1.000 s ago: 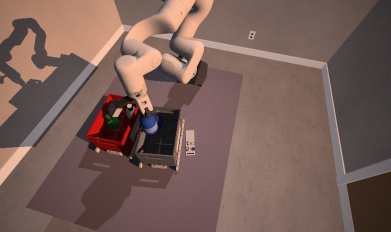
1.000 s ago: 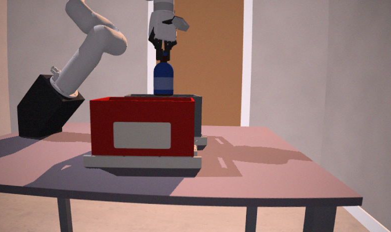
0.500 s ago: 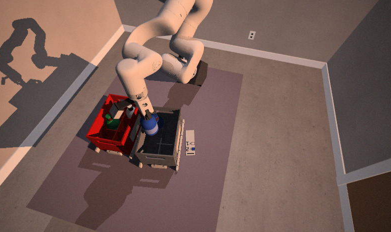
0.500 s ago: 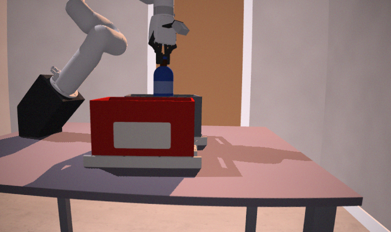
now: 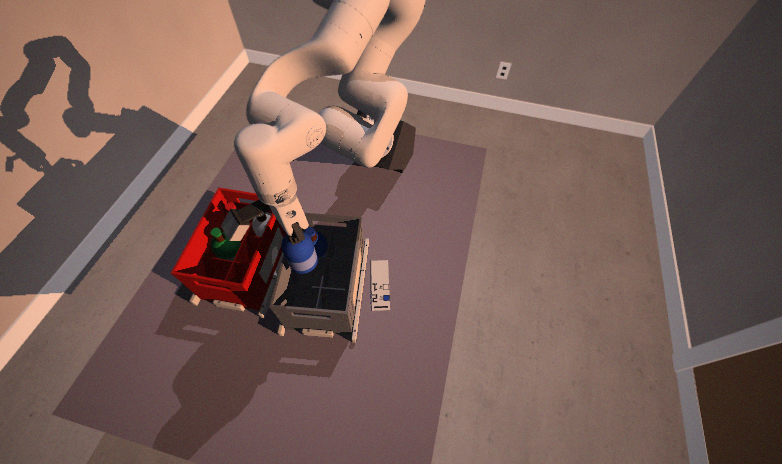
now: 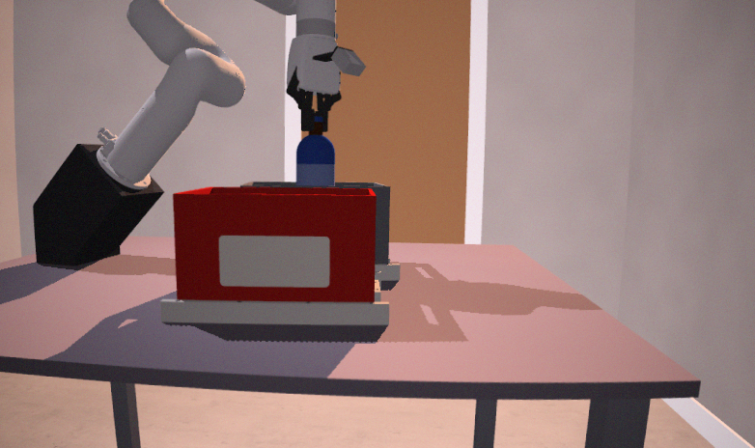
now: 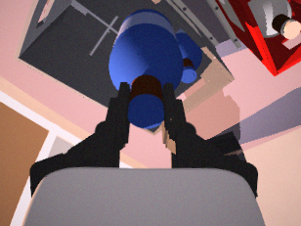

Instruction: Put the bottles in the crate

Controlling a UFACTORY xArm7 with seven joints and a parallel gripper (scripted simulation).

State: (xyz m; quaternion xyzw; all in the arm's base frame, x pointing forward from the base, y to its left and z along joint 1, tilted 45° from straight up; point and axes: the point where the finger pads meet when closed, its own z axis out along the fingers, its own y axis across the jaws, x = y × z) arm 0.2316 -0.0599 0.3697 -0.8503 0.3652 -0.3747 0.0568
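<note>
My gripper (image 5: 297, 232) (image 6: 316, 119) (image 7: 146, 96) is shut on the neck of a blue-labelled bottle (image 5: 301, 254) (image 6: 315, 158) (image 7: 146, 53). The bottle hangs upright over the back left part of the grey crate (image 5: 356, 270) (image 6: 381, 211) (image 7: 59, 46). In the exterior view the red crate's rim hides its base. A second blue bottle (image 5: 320, 242) (image 7: 189, 53) stands in the grey crate just beside it. The red crate (image 5: 209, 285) (image 6: 274, 216) holds a green bottle (image 5: 225, 244) and a white bottle (image 5: 259, 223) (image 7: 276, 17). The pick list (image 5: 380, 285) lies right of the grey crate.
The two crates stand side by side on pale skids on the table (image 5: 417, 230) (image 6: 508, 311). The arm's black base (image 6: 85, 206) stands behind the crates. The red crate's tall wall hides the crate insides in the exterior view.
</note>
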